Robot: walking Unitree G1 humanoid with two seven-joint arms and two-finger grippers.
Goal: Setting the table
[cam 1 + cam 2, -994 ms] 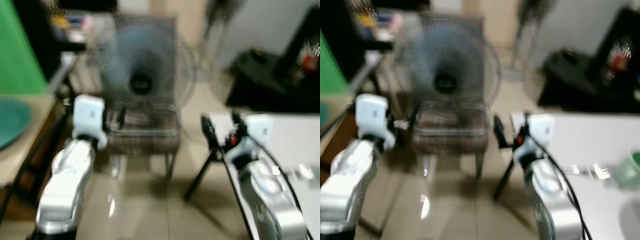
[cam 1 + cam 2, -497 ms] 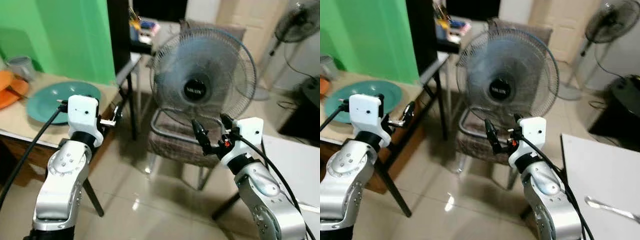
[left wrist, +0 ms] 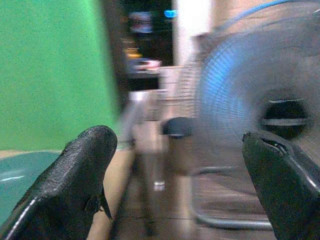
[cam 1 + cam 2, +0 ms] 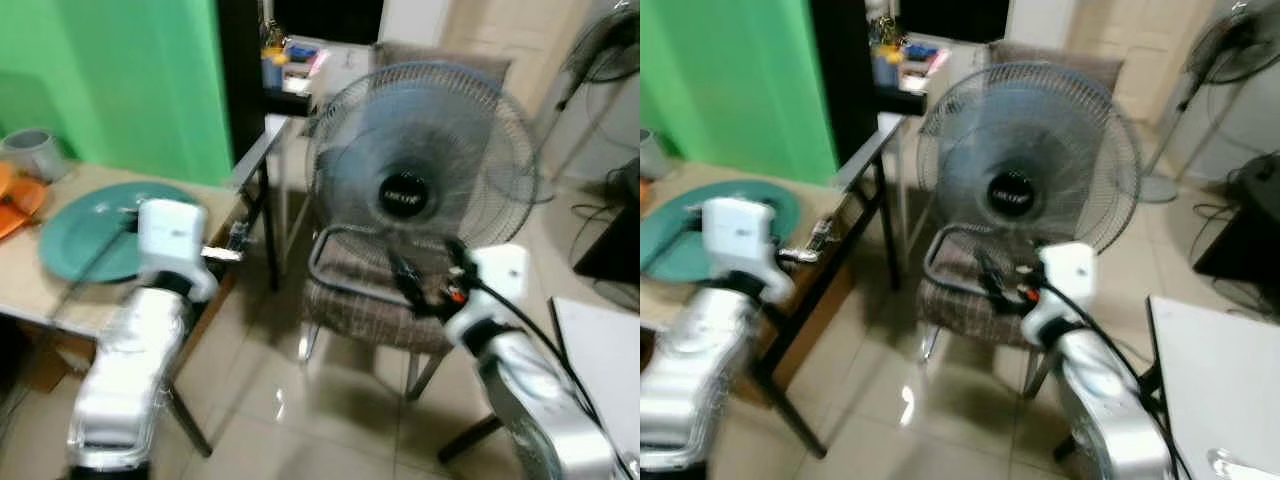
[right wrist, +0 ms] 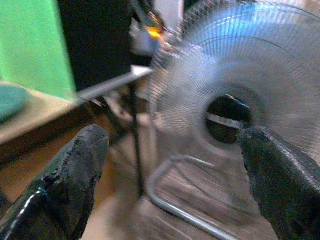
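Note:
A teal plate [image 4: 75,235] lies on a wooden table [image 4: 40,300] at my left, by a green wall. A grey cup [image 4: 30,150] and something orange [image 4: 12,195] sit behind it. My left gripper [image 4: 236,242] is raised beside that table's corner, open and empty [image 3: 177,142], with the plate's rim [image 3: 12,172] just off to one side. My right gripper [image 4: 430,270] is raised too, open and empty [image 5: 172,137], facing a fan. A white table [image 4: 1215,370] stands at my right with a piece of silver cutlery [image 4: 1240,465] on it.
A standing fan [image 4: 425,185] rests on a chair [image 4: 365,305] straight ahead. A dark desk with clutter [image 4: 290,70] stands behind it. A second fan [image 4: 1230,60] and a black object [image 4: 1245,230] are at the far right. Tiled floor [image 4: 300,410] lies between the tables.
The camera has swung left since a second ago, bringing the wooden table and plate into view. Both arms keep the same raised pose with open fingers.

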